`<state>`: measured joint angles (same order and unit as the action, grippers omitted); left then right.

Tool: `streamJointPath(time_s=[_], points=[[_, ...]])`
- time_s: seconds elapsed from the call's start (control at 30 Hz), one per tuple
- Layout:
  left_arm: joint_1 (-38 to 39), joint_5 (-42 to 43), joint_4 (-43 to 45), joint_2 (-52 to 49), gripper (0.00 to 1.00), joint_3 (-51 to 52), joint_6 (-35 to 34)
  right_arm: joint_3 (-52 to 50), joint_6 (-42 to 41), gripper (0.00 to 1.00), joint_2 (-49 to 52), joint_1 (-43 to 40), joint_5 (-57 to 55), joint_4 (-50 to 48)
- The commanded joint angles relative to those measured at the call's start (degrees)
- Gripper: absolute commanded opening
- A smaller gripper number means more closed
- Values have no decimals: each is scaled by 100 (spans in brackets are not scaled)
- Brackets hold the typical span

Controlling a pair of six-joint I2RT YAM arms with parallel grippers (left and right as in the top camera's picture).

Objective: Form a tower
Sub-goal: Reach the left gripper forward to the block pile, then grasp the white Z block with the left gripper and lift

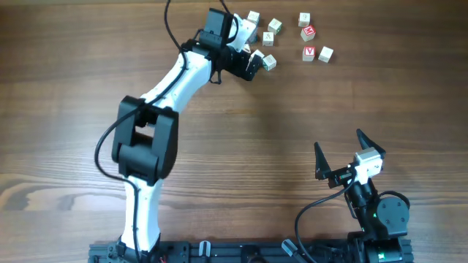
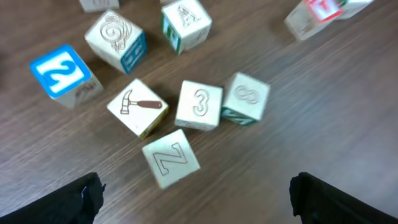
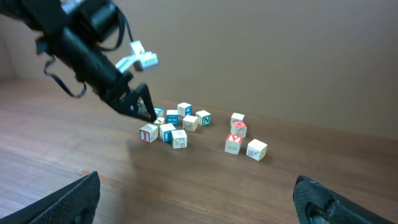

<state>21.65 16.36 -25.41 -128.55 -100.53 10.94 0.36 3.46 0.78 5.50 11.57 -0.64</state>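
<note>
Small pale wooden letter cubes lie loose at the table's far side; no tower is in view. In the left wrist view I see a Z cube [image 2: 171, 157], a 3 cube [image 2: 199, 104], an 8 cube [image 2: 245, 98], a hammer cube [image 2: 137, 107] and a blue 2 cube [image 2: 59, 71]. My left gripper [image 2: 199, 208] [image 1: 252, 63] hovers open over this cluster, the Z cube just ahead of its fingers, nothing between them. My right gripper [image 1: 338, 140] [image 3: 199, 208] stands open and empty near the front right, far from the cubes.
A second group with red-topped cubes [image 1: 308, 52] [image 3: 239, 129] lies right of the cluster. A single pale cube [image 1: 325, 53] sits at its right end. The left arm [image 1: 175, 80] stretches diagonally across the table's left half.
</note>
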Motion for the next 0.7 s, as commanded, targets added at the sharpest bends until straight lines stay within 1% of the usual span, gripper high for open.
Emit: streamJointPath(time_s=[0.0, 0.23, 0.5, 0.53, 0.57, 0.63, 0.67], points=[[4, -83, 79, -238, 100, -94, 105, -7, -61, 100, -50, 15, 4, -24], [11, -81, 407, -396, 100, -94, 63, -7, -61, 100, -50, 15, 4, -24], [11, -83, 470, -776, 100, -94, 66, -7, -61, 100, -50, 15, 4, -24], [11, -83, 518, -811, 95, -94, 66, -7, -61, 100, -50, 15, 4, -24], [11, -83, 535, -839, 87, -94, 66, -7, -61, 100, -50, 15, 4, -24], [9, -85, 553, -863, 61, -94, 66, -7, -63, 100, -50, 15, 4, -24], [11, -83, 553, -863, 59, -94, 66, -7, -61, 100, -50, 15, 4, -24]])
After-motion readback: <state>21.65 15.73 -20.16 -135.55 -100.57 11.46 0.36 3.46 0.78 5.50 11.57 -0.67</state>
